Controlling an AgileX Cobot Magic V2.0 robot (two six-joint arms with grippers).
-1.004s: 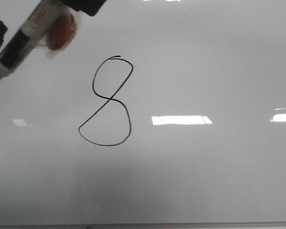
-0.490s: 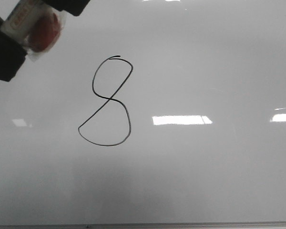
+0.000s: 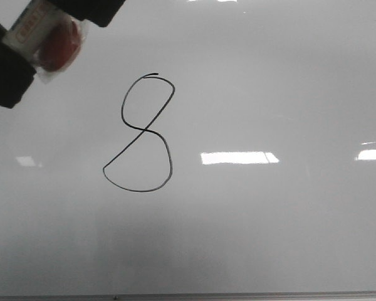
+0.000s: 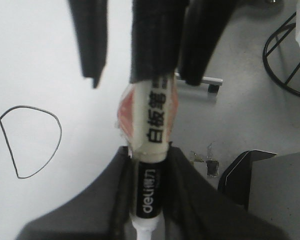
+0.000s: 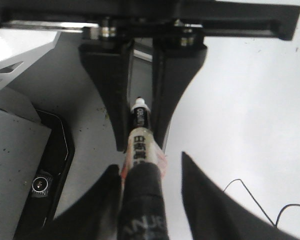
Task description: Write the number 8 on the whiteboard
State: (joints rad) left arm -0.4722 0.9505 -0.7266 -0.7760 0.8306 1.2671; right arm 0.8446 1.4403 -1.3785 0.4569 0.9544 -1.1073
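**Figure complete; marker pulled clear to the upper left**

Change: a second ago the marker (image 3: 32, 26) slanted down the left edge of the front view, its full barrel showing. Now only its labelled end and a red taped patch (image 3: 57, 45) show in the top-left corner. It has hardly shifted in the last half second.

Left tool (image 4: 147, 156): clenched on the marker's black barrel, off the board.

The 8 (image 3: 141, 135): left of centre on the whiteboard (image 3: 269, 244), both loops closed, small hook on top, line unbroken and unchanged. Judgement: the writing is done and the marker is being passed between the tools.

Right tool (image 5: 152, 167): fingers spread, the marker against one and a gap to the other, so it reads as released.

Obstructions: none on the board near the figure, only glare patches (image 3: 238, 157) to its right.
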